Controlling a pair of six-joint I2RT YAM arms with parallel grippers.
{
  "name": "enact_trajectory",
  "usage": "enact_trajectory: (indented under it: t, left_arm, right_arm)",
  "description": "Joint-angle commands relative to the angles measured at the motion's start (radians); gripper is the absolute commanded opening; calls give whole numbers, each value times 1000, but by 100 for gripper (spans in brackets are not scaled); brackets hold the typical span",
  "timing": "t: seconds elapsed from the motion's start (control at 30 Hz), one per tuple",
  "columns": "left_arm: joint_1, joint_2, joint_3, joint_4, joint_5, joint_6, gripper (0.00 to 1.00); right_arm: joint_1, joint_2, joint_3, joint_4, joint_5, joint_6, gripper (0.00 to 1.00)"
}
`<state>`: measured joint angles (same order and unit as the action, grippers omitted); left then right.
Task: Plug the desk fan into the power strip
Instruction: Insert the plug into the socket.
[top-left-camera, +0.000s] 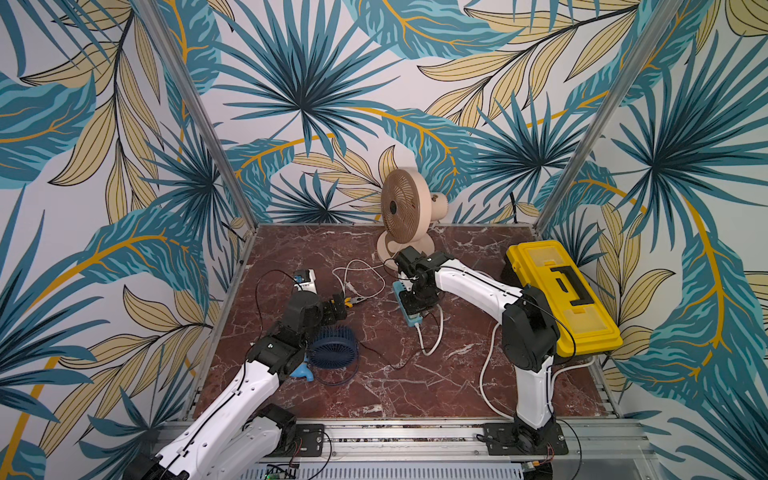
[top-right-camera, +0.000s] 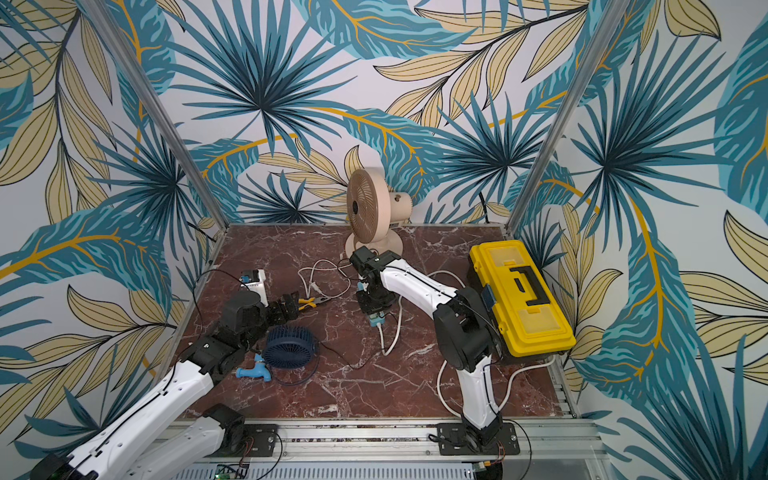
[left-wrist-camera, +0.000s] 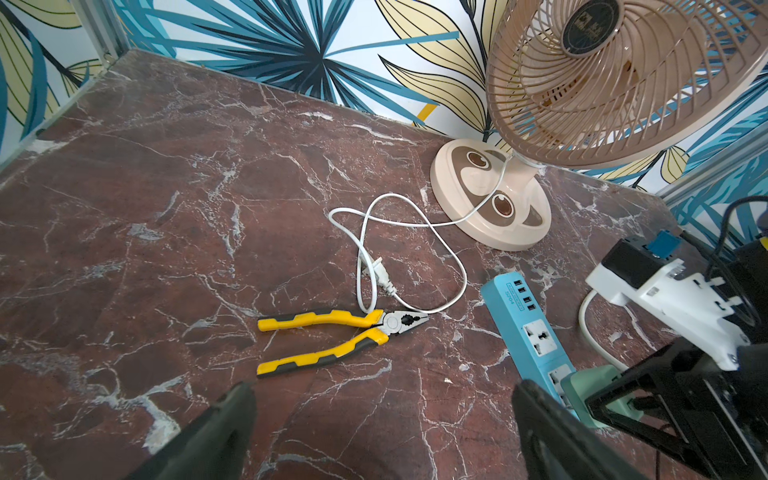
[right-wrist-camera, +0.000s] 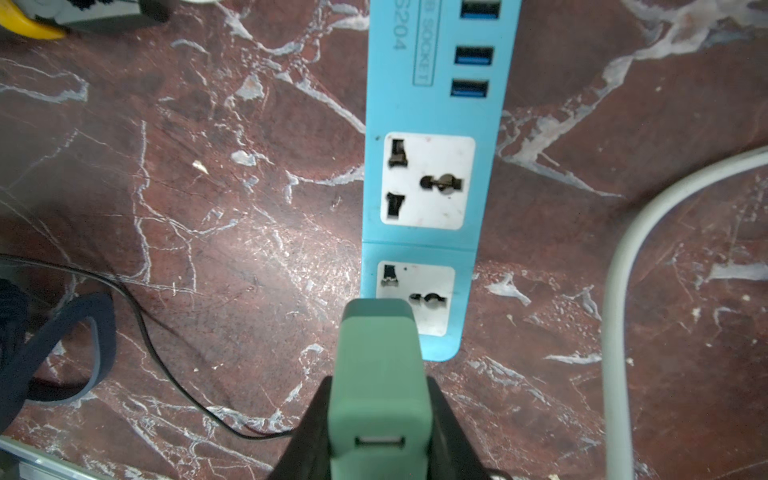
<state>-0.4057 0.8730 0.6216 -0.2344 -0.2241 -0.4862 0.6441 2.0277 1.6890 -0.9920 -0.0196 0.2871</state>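
Observation:
The beige desk fan (top-left-camera: 401, 208) stands at the back of the table. Its thin white cord ends in a loose plug (left-wrist-camera: 384, 280) lying on the marble beside the yellow-handled pliers (left-wrist-camera: 340, 332). The light-blue power strip (right-wrist-camera: 432, 112) lies mid-table, with both white socket faces showing. My right gripper (right-wrist-camera: 379, 395) is shut on a green adapter block (right-wrist-camera: 378, 357), which covers part of the strip's end socket. I cannot tell whether the adapter is seated. My left gripper (left-wrist-camera: 382, 415) hangs open and empty just short of the pliers.
A small navy fan (top-left-camera: 334, 347) with a thin black cable and a blue tap-shaped piece (top-left-camera: 301, 370) lie by the left arm. A white camera mount sits on that arm. A yellow toolbox (top-left-camera: 561, 299) stands at the right edge. The strip's thick white cord (right-wrist-camera: 623, 291) loops past the right arm.

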Motion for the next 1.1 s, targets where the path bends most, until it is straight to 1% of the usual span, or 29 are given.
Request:
enact_trajectory:
  t: [0.0, 0.23, 0.43, 0.77, 1.07]
  left_arm:
    - [3, -15, -16, 22, -5, 12, 100]
    - [3, -15, -17, 24, -5, 14, 100]
    - [3, -17, -19, 25, -3, 14, 100]
    - [4, -21, -20, 27, -4, 15, 100]
    - [4, -23, -20, 26, -3, 17, 100]
  right_arm:
    - [6, 51, -16, -24, 34, -17, 0]
    - [4, 52, 6, -27, 62, -25, 0]
    - [4, 67, 4, -7, 43, -29, 0]
    - [2, 69, 8, 10, 58, -27, 0]
    - [4, 95, -40, 11, 67, -25, 0]
